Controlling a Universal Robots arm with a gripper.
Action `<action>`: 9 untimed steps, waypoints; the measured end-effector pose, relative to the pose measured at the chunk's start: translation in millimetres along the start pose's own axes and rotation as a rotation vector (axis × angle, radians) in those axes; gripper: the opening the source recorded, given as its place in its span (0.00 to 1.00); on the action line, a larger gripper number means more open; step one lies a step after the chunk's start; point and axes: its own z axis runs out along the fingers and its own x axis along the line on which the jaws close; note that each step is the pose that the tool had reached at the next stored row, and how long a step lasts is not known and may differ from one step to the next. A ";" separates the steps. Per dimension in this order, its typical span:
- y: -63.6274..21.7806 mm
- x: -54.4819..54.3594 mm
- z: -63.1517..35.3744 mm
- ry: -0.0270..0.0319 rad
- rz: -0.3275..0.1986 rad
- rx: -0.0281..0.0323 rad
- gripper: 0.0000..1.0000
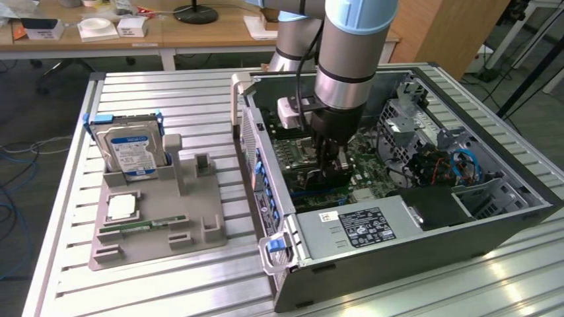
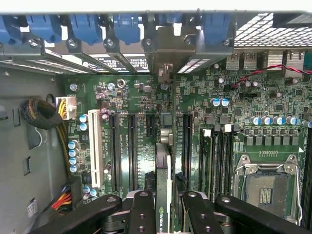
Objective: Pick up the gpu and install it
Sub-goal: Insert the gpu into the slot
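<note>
Inside the PC case [image 1: 423, 264], three o'clock from the hard drive [image 1: 132, 148] in the exterior view, the gripper [image 2: 165, 214] clamps the gpu [image 2: 162, 180] edge-on over the motherboard [image 2: 209, 92] slots, seemingly mid-install, demanding square alignment with one slot.

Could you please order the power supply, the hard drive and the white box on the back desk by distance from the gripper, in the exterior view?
1. Power supply: in the same case as the gripper.
2. Hard drive: upright in the holder, exterior view's left.
3. White box: on the back desk.
</note>
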 end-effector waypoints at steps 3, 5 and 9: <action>0.0 -0.1 0.2 -0.0004 0.000 0.0002 0.26; 0.0 -0.1 0.2 -0.0005 0.000 0.0003 0.26; 0.0 -0.1 0.2 -0.0004 0.000 0.0002 0.26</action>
